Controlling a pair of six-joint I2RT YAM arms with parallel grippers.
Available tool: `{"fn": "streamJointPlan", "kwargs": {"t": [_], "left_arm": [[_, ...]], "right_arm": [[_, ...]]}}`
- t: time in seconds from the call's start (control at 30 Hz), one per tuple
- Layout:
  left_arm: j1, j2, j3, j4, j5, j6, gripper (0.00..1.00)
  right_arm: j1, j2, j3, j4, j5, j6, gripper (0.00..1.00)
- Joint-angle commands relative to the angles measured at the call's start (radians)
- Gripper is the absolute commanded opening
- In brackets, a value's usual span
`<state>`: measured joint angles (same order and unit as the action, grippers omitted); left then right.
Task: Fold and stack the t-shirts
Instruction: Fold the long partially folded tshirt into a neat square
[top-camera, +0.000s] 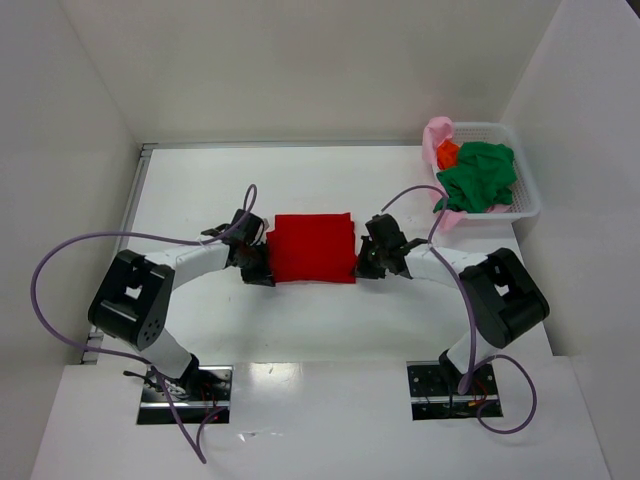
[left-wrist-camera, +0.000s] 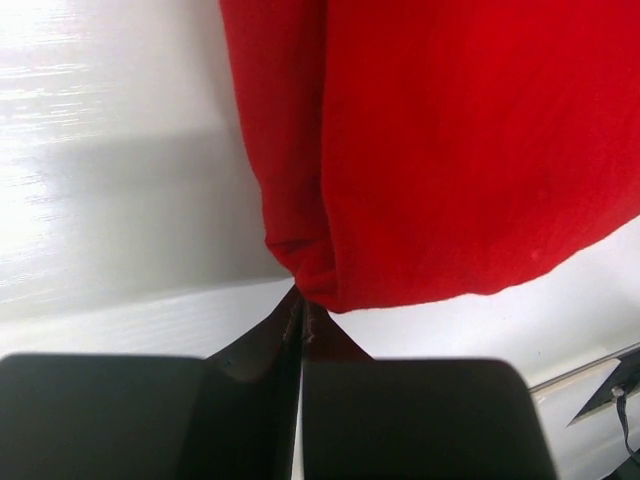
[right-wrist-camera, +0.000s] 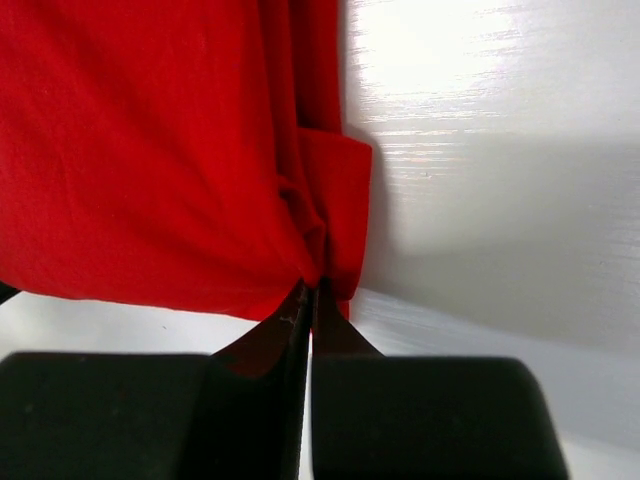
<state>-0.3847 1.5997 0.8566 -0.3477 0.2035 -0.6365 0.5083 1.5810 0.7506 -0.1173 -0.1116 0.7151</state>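
Item: red t-shirt (top-camera: 312, 247), a folded rectangle at frame centre on the tabletop (top-camera: 330, 320), long axis left-right. Your left gripper (top-camera: 257, 266) is clamped on its lower-left corner, your right gripper (top-camera: 366, 262) on its lower-right; both equally near.

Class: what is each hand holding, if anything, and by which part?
Both grip the folded bright red cloth t-shirt: left hand its near-left corner, right hand its near-right corner.

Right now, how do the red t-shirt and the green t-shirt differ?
The red t-shirt lies folded flat on the table; the green t-shirt sits crumpled in the basket. The left gripper and right gripper pinch the red t-shirt's corners; nothing holds the green t-shirt. Both are plain cloth.
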Motion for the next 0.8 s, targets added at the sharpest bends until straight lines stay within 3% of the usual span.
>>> {"fn": "streamJointPlan", "kwargs": {"t": [0.0, 0.63, 0.77], "left_arm": [[0.0, -0.026, 0.018, -0.016, -0.05, -0.008, 0.0], [0.0, -0.066, -0.01, -0.1, -0.131, -0.017, 0.0], [0.0, -0.057, -0.01, -0.088, -0.079, -0.006, 0.0]], "right_arm": [[0.009, -0.012, 0.029, -0.054, 0.093, -0.016, 0.0], [-0.011, -0.082, 0.038, -0.116, 0.155, -0.016, 0.0], [-0.011, -0.082, 0.038, -0.107, 0.112, -0.016, 0.33]]}}
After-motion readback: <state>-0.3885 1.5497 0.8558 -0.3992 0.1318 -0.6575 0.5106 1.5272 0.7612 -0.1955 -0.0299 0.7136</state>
